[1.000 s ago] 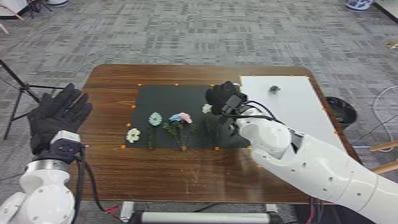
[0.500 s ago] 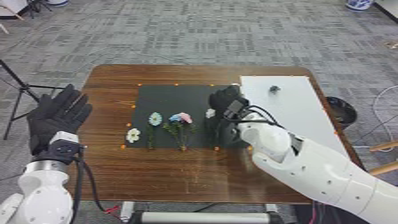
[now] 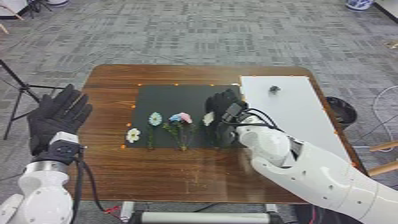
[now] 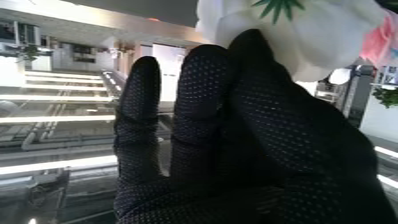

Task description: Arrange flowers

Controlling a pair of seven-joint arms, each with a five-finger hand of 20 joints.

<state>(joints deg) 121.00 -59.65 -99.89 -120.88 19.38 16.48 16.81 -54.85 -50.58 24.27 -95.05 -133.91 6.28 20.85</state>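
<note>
Right arm: reaches in from the right over the brown wooden surface [image 3: 160, 175]
Right hand [image 3: 219, 106]: black-gloved, over the black mat, thumb and fingers pinching a white-petalled flower [image 3: 209, 118]; the exact grip is hidden
Left hand [image 3: 59, 116]: black-gloved, held raised, palm up at the surface's left edge, fingers extended and slightly spread
White flowers: two, the held one and a small white blossom [image 3: 133, 134] at the mat's left edge
Pale-blue flower [image 3: 155, 118]: one, on the mat
Blue-and-pink bunch [image 3: 181, 118]: one, between pale-blue and held flowers
White sheet [image 3: 298, 117]: one, right of the mat
</note>
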